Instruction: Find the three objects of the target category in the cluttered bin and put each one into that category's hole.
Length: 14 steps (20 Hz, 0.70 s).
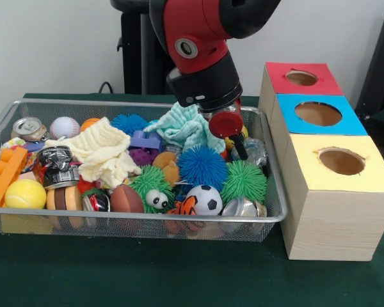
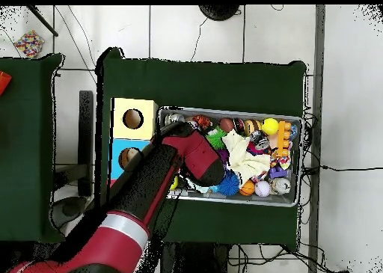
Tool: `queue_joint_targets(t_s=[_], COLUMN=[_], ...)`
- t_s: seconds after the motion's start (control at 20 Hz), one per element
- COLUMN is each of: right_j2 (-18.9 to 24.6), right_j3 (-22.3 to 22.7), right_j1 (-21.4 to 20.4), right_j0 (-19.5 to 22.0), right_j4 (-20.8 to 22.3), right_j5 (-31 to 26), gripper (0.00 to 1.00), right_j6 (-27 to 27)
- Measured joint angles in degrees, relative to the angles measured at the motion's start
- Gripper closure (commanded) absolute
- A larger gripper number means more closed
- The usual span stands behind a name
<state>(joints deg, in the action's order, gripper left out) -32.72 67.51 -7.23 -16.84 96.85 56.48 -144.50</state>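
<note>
Nearest you in the front view, the bin sits on the green table, packed: soccer ball, green googly-eyed puff, yellow ball, orange block, then cream cloth and blue spiky ball mid-bin, baseball and can at the back. You've got three boxes lined up beside the bin, probably so drops are short: yellow top nearest, blue, then the red-topped one farthest, with the hole open and unblocked. The arm comes down over the bin's far side, near the boxes. Under it a red disc part and a dark finger reach into the clutter beside a teal cloth; the gripper is too buried and partly covered to judge, so I cannot tell whether it is apart or closed, or holding anything. Overhead, the arm hides the red box and part of the bin. Target category isn't readable from the scene.
</note>
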Motion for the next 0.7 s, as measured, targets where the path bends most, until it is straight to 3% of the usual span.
queue_joint_targets(t_s=[0.7], right_j2=[0.0], right_j3=[0.1], right_j1=[-0.3], right_j0=[0.0], right_j4=[0.7], right_j5=[0.9], gripper=[1.0], right_j6=[0.0])
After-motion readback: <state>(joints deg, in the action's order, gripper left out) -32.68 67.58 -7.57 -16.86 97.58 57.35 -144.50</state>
